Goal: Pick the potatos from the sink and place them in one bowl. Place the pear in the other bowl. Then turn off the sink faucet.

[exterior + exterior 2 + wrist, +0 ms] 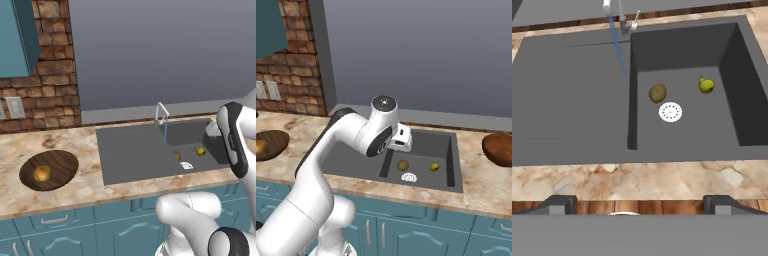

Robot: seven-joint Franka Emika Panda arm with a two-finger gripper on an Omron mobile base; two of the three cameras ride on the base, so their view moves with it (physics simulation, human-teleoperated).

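While the gripper hangs wide open above the sink, one potato and the pear lie in its well.

Brick wall, grey panel, marble counter, teal cabinets, maybe outlets.

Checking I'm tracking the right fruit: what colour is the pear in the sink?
Yellow-green; the pear shows best in the hand view.
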